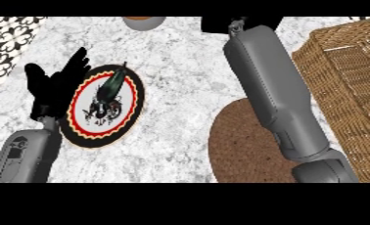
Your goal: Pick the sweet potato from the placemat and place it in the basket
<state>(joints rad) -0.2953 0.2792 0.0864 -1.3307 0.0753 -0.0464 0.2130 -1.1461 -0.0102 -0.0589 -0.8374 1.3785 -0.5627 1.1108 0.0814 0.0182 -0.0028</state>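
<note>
The round brown woven placemat (242, 146) lies at the lower middle right, partly under my right forearm. No sweet potato shows on it or anywhere else. The wicker basket (339, 72) stands at the right edge, its inside mostly out of view. My right forearm reaches up across the counter, and my right hand (242, 23) is a dark shape at the top edge, left of the basket and cut off there. Whether it holds anything is hidden. My left hand (54, 82) rests open at the left, fingers up.
A round plate (104, 104) with a red, black and white pattern lies beside my left hand. A grey bowl (143, 22) with a brown inside sits at the top edge. A black and white patterned surface (18, 35) borders the counter's upper left.
</note>
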